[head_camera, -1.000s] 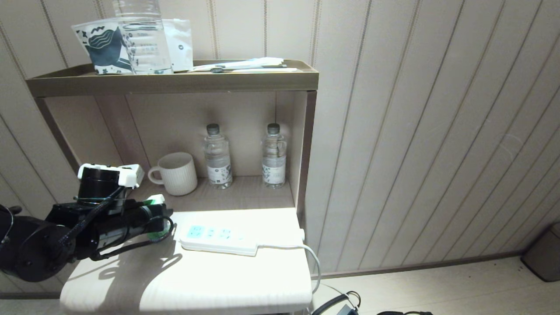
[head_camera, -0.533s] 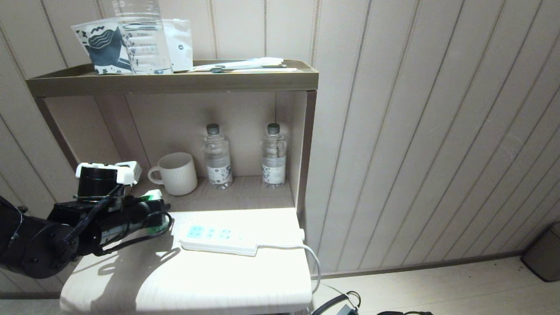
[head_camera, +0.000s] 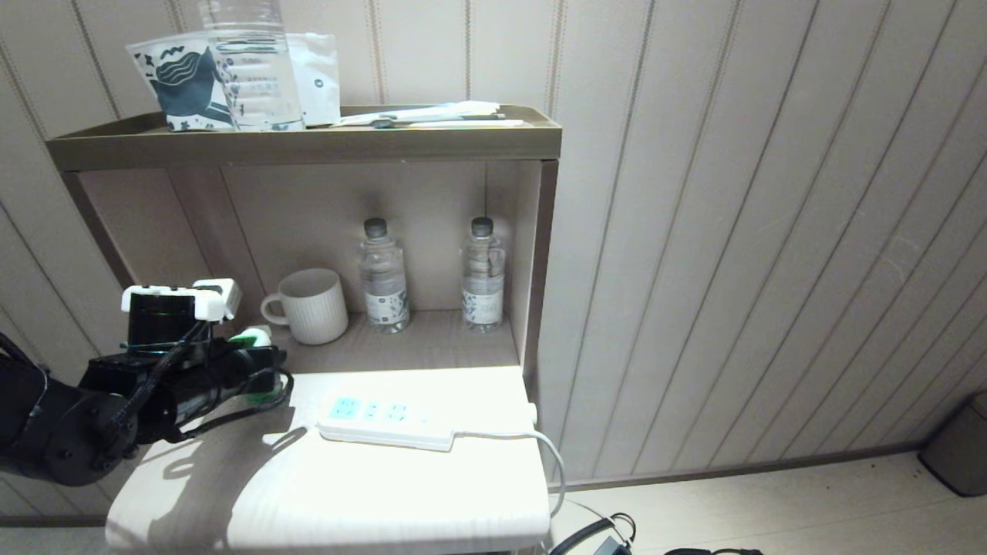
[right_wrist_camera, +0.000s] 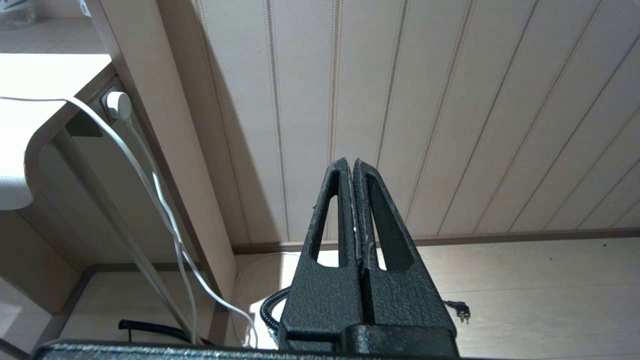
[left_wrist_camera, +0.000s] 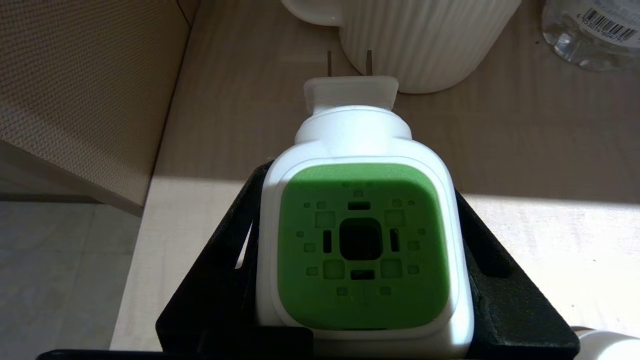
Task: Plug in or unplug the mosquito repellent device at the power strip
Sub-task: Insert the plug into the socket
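A: Mosquito repellent device [left_wrist_camera: 364,240], the small white plug-in head with a green vented face — where is it?

B: Clamped in the left tool [head_camera: 258,368], black fingers [left_wrist_camera: 492,280] pressed against both white sides. It hangs over the table's left edge [head_camera: 154,478], near the back left corner, off the surface. Its two metal prongs [left_wrist_camera: 349,63] are bare and point away from the wrist, toward the ribbed white mug [head_camera: 311,305] in the open shelf behind.

A: And the power strip?

B: The long flat white power strip [head_camera: 389,422] with pale-blue socket faces lies flat near the table's middle, white cord [head_camera: 540,451] running off the right edge. It is to the tool's right, near but apart. Every socket I can see is empty.

A: What does the next move turn on?

B: The sockets face up, and the strip's long axis runs left to right across the table. The prongs run roughly level, I judge, so plugging in would call for tipping them down over a socket. The left arm is the nearer one.

A: The right tool [right_wrist_camera: 356,210]?

B: Fingers pressed together, holding nothing, parked low beside the table, facing the panelled wall [right_wrist_camera: 450,100].
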### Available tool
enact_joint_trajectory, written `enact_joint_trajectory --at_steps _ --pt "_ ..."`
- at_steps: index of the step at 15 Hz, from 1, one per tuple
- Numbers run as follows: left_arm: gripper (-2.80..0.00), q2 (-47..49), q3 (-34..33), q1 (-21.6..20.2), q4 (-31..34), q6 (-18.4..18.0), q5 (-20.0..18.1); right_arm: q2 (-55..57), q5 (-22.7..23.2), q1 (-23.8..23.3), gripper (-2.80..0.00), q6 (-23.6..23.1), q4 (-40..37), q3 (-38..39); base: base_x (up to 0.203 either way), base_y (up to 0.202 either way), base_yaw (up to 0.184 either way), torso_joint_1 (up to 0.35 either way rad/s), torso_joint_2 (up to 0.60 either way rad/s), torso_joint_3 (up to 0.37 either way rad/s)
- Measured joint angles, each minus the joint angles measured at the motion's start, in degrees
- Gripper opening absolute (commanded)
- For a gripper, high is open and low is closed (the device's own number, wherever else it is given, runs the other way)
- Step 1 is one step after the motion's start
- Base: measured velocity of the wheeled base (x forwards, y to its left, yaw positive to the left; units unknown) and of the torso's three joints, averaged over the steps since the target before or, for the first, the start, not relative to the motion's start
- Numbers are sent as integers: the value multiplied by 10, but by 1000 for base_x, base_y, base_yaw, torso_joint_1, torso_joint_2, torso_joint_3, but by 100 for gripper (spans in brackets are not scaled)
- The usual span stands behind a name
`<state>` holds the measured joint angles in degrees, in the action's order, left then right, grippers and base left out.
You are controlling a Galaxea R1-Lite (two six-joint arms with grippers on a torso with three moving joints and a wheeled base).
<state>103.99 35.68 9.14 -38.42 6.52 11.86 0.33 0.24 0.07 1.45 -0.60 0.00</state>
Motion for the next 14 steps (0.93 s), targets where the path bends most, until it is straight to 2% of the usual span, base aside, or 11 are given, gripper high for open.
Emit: enact_joint_trajectory --at_steps 7,8,14 --pt "-280 20 -8 2 -17 6 3 0 0 0 -280 0 0 0 0 0 0 0 0 0" --pt "0 21 -8 2 -19 6 3 0 0 0 -280 0 0 0 0 0 0 0 0 0" --pt "0 19 -8 1 -20 11 3 0 0 0 -280 0 0 0 0 0 0 0 0 0"
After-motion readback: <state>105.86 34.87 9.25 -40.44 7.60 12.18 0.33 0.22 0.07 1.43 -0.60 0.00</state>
